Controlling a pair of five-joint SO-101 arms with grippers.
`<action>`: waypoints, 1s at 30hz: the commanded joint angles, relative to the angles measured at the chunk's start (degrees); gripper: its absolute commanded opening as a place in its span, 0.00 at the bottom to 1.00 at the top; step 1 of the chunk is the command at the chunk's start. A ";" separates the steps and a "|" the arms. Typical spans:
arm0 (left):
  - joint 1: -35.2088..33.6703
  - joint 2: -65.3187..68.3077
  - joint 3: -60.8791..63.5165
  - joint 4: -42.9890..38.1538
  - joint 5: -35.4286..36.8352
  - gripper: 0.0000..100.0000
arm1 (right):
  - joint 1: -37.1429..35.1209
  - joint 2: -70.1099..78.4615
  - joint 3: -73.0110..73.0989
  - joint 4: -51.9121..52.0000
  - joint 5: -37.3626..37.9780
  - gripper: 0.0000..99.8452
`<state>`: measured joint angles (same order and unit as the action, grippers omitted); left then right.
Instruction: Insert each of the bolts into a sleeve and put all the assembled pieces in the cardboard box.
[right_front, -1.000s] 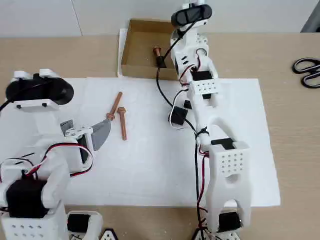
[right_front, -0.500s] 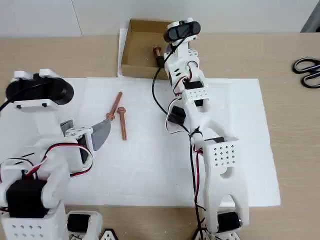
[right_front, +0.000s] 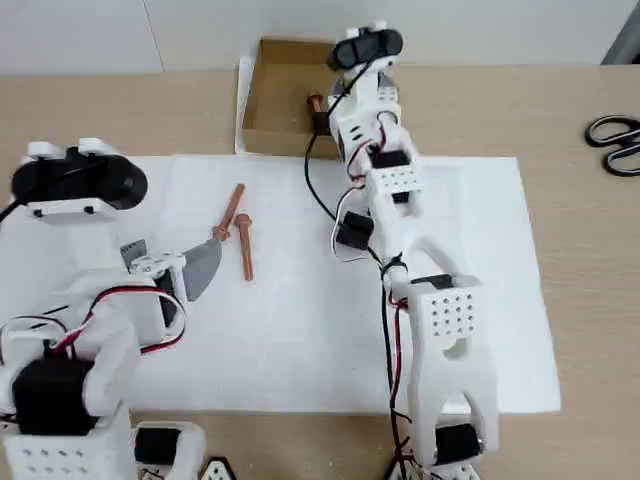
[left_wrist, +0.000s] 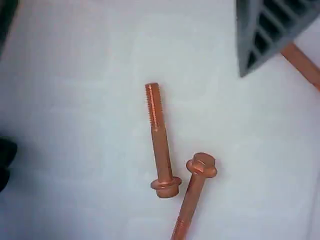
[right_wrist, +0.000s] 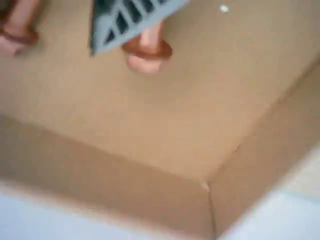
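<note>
Two copper bolts lie side by side on the white sheet: one (right_front: 231, 212) slanted, the other (right_front: 245, 247) nearly straight. In the left wrist view they show as bolt (left_wrist: 159, 140) and bolt (left_wrist: 195, 195), heads close together. My left gripper (right_front: 185, 262) hovers open just left of them, its grey finger (left_wrist: 270, 30) above the sheet. My right gripper (right_front: 322, 118) reaches into the cardboard box (right_front: 275, 60), shut on a copper bolt piece (right_front: 314, 101) whose head (right_wrist: 147, 50) sticks out under the grey finger (right_wrist: 130, 20). Another copper piece (right_wrist: 15, 30) lies in the box.
The white foam sheet (right_front: 330, 330) covers the middle of the wooden table. Black scissors (right_front: 615, 143) lie at the far right edge. The box's walls (right_wrist: 150, 170) rise around the right gripper. The right arm's cables (right_front: 320, 190) hang over the sheet.
The right arm swung a little to the left over the box, with the copper piece staying near the same spot. The left arm and the two bolts have not moved.
</note>
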<state>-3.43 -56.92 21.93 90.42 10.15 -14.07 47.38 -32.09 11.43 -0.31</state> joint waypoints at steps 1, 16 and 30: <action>0.09 -0.70 -0.22 -0.97 0.00 0.29 | 0.75 -12.53 -3.34 9.01 -0.44 0.24; -0.09 -0.70 -0.31 -0.97 0.18 0.29 | 0.40 -44.35 -3.16 68.26 -0.18 0.24; -0.26 -0.70 -0.31 -0.97 0.18 0.29 | -5.05 -50.07 18.55 83.21 10.73 0.24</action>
<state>-3.43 -56.92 21.93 90.42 10.15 -17.05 -2.99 -19.52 94.68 3.38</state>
